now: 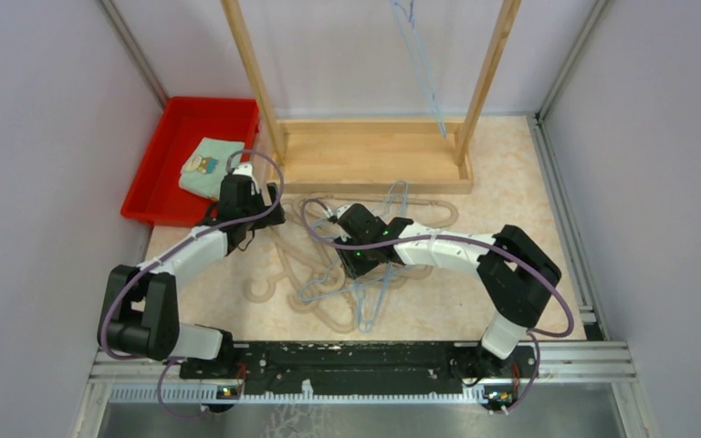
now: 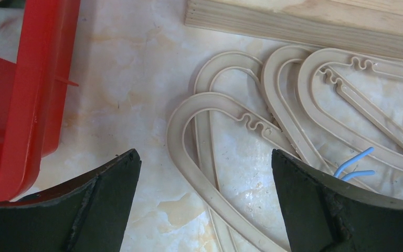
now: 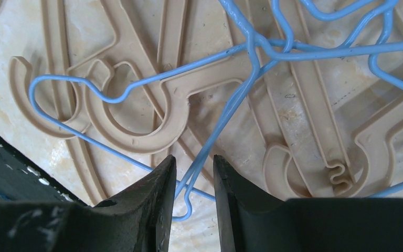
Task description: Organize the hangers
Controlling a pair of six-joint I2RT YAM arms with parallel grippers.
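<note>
A tangled heap of hangers (image 1: 329, 274) lies on the table between the arms, beige ones (image 3: 136, 139) under thin light-blue wire ones (image 3: 225, 113). One more blue wire hanger (image 1: 420, 64) hangs from the rack. My right gripper (image 3: 194, 160) is down on the heap, its jaws narrowly apart, with a doubled blue wire running between them and a gap still visible. My left gripper (image 2: 204, 157) hovers wide open over the curved ends of the beige hangers (image 2: 210, 105) and holds nothing. In the top view the left gripper (image 1: 269, 205) is at the heap's left edge and the right gripper (image 1: 354, 263) is over its middle.
The tall wooden rack (image 1: 374, 155) stands on its base at the back. A red tray (image 1: 160, 164) with a folded cloth (image 1: 210, 166) sits at the back left, close to the left gripper. Grey walls close in both sides.
</note>
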